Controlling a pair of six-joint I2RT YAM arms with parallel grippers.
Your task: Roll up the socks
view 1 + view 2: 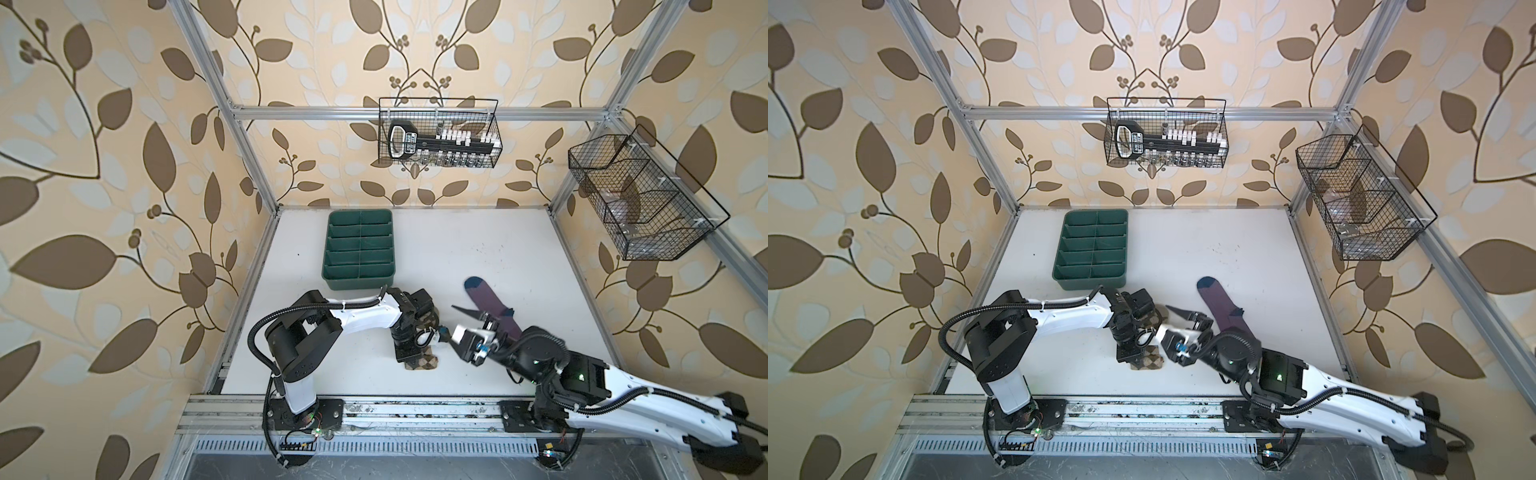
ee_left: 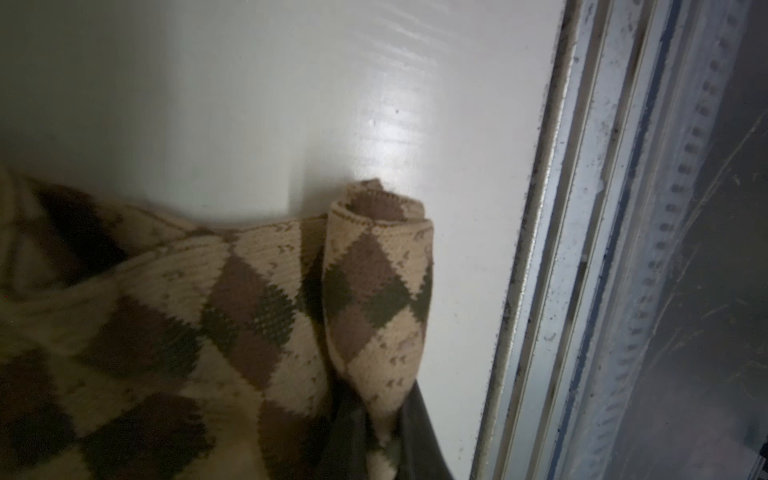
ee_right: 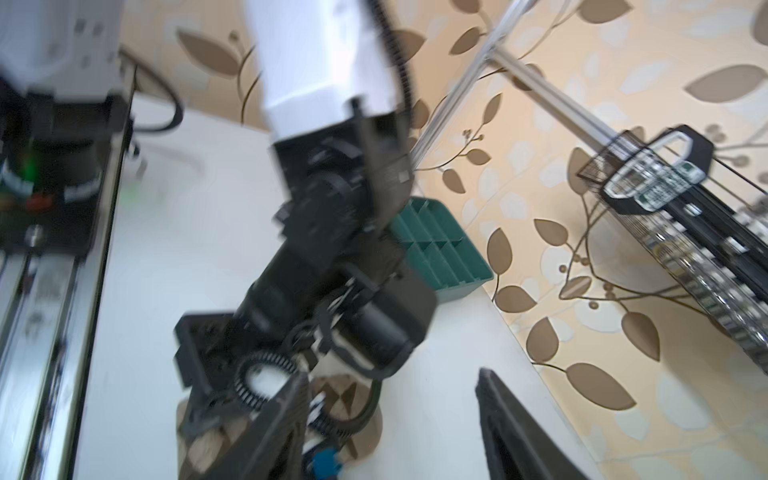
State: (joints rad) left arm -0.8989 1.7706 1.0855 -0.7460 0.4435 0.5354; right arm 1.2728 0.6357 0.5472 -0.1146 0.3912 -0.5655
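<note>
The tan argyle sock lies on the white table near its front edge, one end wound into a small roll. My left gripper is shut on the base of that roll. In both top views the left gripper points down over the sock and hides most of it. The purple sock with a dark blue toe lies flat to the right, partly under my right arm. My right gripper hovers open beside the left wrist with nothing between its fingers. The argyle sock shows just beyond them.
A green divided tray stands behind the left arm. Two black wire baskets hang on the frame, one at the back and one on the right. An aluminium rail runs along the table's front edge, close to the roll.
</note>
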